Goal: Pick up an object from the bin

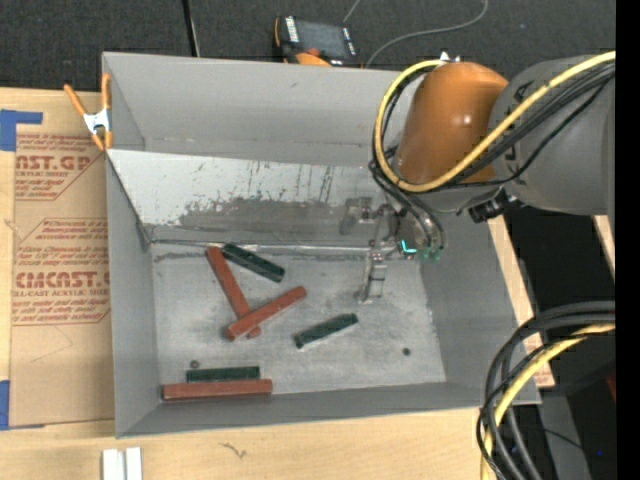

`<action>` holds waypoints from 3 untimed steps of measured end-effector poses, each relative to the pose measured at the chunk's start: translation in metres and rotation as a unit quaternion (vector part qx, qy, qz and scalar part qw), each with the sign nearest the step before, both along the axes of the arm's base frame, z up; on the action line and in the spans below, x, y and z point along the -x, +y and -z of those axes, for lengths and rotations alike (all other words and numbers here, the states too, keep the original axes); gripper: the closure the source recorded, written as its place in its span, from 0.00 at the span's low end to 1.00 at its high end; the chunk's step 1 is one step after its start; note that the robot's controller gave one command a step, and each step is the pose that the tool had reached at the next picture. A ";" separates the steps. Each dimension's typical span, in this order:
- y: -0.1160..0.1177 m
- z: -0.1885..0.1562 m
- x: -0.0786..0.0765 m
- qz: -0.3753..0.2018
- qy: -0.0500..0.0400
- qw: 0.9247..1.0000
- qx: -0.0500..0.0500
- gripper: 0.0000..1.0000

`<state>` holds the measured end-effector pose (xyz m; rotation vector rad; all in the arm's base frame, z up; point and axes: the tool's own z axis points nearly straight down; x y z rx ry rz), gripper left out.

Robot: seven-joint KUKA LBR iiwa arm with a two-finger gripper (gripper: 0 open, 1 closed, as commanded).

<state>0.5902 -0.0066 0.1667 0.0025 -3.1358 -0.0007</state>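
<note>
The arm reaches into the grey bin (250, 118) from its right edge, and the gripper (375, 280) hangs low over bare floor right of the middle, nearer the back wall. Whether its jaws are wide or narrow cannot be told, and nothing shows between them. The short dark green bar (326, 330) lies nearest, just towards the front edge. Left of it, two red bars (267, 314) cross, with a second green bar (253, 262) behind them. A green and red pair (217, 383) lies by the front left corner.
</note>
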 end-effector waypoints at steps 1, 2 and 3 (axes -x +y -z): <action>-0.017 0.102 0.051 0.032 0.001 0.999 0.000 0.00; -0.016 0.097 0.048 0.032 -0.003 0.999 0.000 1.00; -0.005 -0.041 0.065 -0.096 -0.007 0.995 0.000 1.00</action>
